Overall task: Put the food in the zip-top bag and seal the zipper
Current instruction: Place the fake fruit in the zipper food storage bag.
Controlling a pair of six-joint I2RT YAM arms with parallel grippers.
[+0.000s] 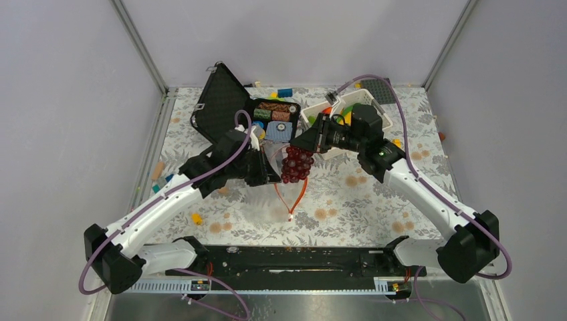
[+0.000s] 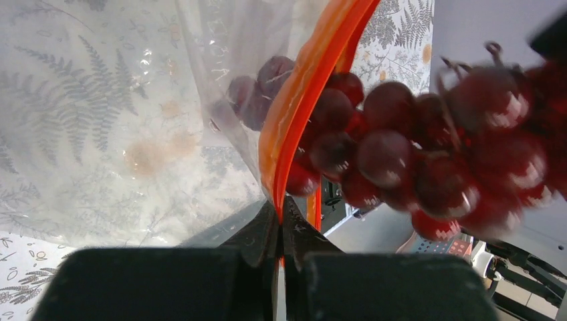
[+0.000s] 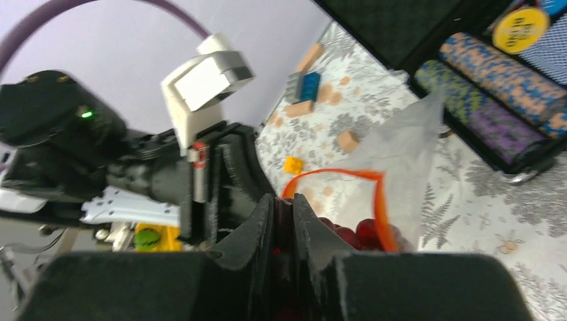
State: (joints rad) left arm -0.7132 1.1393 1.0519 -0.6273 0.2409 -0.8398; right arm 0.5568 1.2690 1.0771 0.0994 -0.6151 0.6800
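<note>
Top external view: just before the case (image 1: 217, 107), left gripper (image 2: 279, 214) clamps the limp bag's (image 2: 120, 134) stiffer zipper (image 2: 297, 100), right gripper (image 3: 281, 207) pinches the probably light, knobbly grapes (image 1: 296, 164), likely best gripped up top.

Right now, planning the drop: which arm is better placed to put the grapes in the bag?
Right, probably. The right tool grips the grapes at the bag mouth; the left tool pinches the zipper, holding it open.
</note>
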